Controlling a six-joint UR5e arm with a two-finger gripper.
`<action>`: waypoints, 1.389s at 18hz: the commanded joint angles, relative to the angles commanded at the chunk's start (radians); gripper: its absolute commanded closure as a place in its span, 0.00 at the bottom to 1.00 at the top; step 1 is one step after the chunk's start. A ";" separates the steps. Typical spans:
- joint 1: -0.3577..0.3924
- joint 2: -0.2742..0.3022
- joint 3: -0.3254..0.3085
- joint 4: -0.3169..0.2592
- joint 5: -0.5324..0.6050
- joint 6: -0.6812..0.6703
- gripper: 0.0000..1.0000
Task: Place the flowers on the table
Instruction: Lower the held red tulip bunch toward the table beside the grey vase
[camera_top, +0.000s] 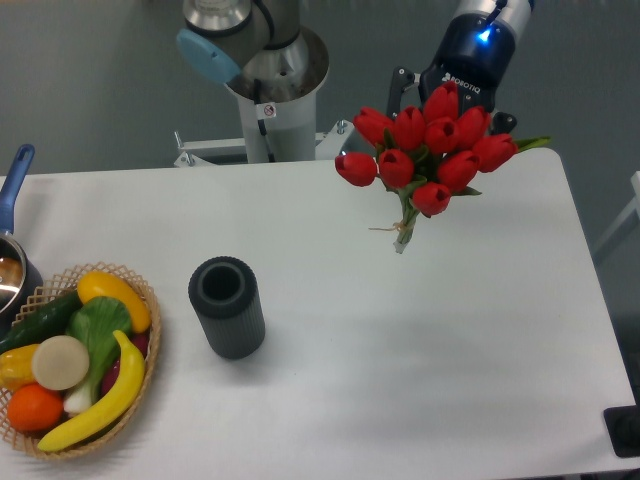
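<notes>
The flowers (430, 150), a bunch of red tulips with green stems tied with thin twine, hang in the air over the far right part of the white table (400, 370). The cut stem ends point down and end near the tabletop. My gripper (452, 103) is right behind the tulip heads. One dark finger (400, 85) shows to their left and another to their right, so it is shut on the bunch. The contact itself is hidden by the blooms.
A dark grey ribbed cylindrical vase (227, 307) stands upright left of centre. A wicker basket (148, 345) of fruit and vegetables sits at the front left, with a blue-handled pot (12, 245) behind it. The arm's base (272, 95) rises behind the far edge.
</notes>
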 joint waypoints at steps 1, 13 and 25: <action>-0.002 0.000 -0.002 0.000 0.002 0.003 0.43; -0.005 0.014 0.005 -0.002 0.139 0.005 0.43; -0.118 0.002 -0.002 -0.003 0.504 0.011 0.45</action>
